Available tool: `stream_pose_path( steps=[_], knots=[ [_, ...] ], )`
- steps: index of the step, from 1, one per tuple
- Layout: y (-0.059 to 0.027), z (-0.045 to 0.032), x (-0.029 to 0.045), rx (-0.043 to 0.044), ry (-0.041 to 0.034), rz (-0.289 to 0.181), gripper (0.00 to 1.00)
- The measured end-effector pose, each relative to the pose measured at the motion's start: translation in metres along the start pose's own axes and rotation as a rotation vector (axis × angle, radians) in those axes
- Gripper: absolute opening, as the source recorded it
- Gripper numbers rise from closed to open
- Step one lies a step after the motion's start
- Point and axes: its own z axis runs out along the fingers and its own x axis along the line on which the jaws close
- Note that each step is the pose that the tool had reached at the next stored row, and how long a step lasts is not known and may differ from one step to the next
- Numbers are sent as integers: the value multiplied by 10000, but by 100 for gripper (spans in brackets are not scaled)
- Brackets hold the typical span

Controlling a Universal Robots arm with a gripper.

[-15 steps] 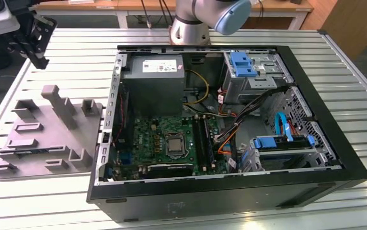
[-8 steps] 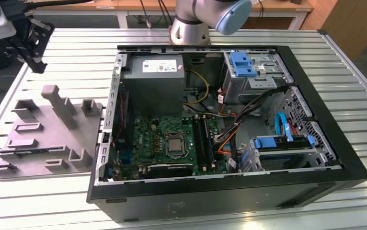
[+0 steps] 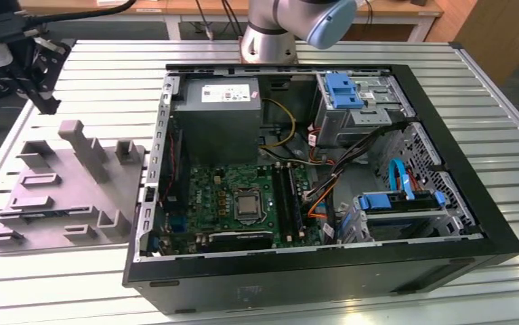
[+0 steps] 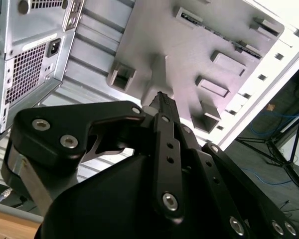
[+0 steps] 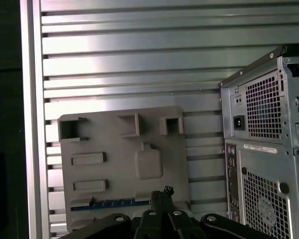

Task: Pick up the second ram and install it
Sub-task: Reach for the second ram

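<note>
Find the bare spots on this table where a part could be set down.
Bare slatted metal table lies between the grey plastic holder block and the near edge, and along the exterior view's right of the open black computer case. Beyond the block, the pincer hangs over the slats. Inside the case is crowded.

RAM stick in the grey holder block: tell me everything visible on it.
The thin blue-green circuit-board RAM stick sits on edge in a long slot near one side of the grey plastic holder block. In the first wrist view it shows as a long, narrow blue strip with a row of small dark marks. Its chips and label cannot be made out. It lies straight and level, parallel to the block's side. Only the block touches it. The black tool hangs above, clear of it.
</note>
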Motion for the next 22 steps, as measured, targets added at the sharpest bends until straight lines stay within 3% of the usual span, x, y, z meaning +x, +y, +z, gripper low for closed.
stream_pose_path(
  steps=[22],
  knots=[
    [-465,124,186,0,-1,0,11]
  ],
)
